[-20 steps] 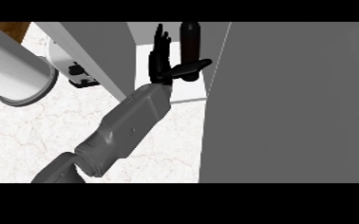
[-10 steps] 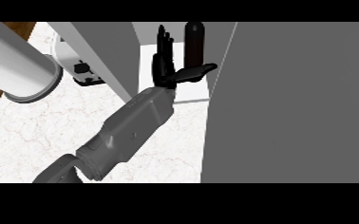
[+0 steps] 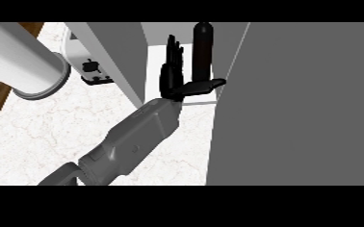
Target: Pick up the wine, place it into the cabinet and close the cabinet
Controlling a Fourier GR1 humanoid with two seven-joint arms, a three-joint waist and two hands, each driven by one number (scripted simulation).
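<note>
A dark wine bottle (image 3: 203,48) stands upright inside the open cabinet (image 3: 113,53), on its pale shelf (image 3: 201,97). My left hand (image 3: 173,77) is just left of the bottle, reaching in from the lower left. Its fingers point straight up and its thumb sticks out to the right across the bottle's lower part. The hand is open and not curled round the bottle. The bottle's base is hidden behind the thumb. A white cylinder stands, large and close at the left edge.
A wide dark grey cabinet panel (image 3: 298,106) fills the right side of the view. A small white appliance (image 3: 92,71) sits on the marble counter (image 3: 64,125), left of the cabinet's left wall. The counter's edge and brown floor show at far left.
My left hand stays open beside the bottle, thumb now reaching a little further right. The white cylinder shows a little further right at the left edge.
</note>
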